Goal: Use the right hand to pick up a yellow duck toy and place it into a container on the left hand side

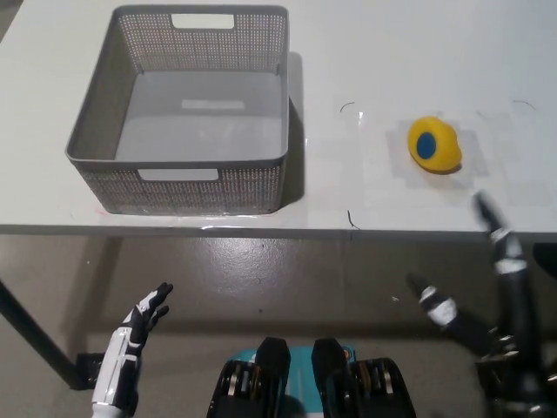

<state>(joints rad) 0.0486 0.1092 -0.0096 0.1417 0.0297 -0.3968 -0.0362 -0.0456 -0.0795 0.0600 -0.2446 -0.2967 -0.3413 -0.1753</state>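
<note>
A yellow duck toy [435, 144] with a blue round patch lies on the white table [365, 52], right of centre. A grey mesh basket [104, 131] stands on the table's left part, with nothing inside it. My black right hand [496, 305] is at the lower right, below the table's front edge and nearer than the duck, open with fingers spread and holding nothing. My white left hand [139, 326] rests at the lower left, below the table edge, open.
The table's front edge [261, 230] runs across the picture at mid height, with grey floor [287, 279] below it. A dark table leg [26, 326] slants at the lower left. A wide strip of bare tabletop separates basket and duck.
</note>
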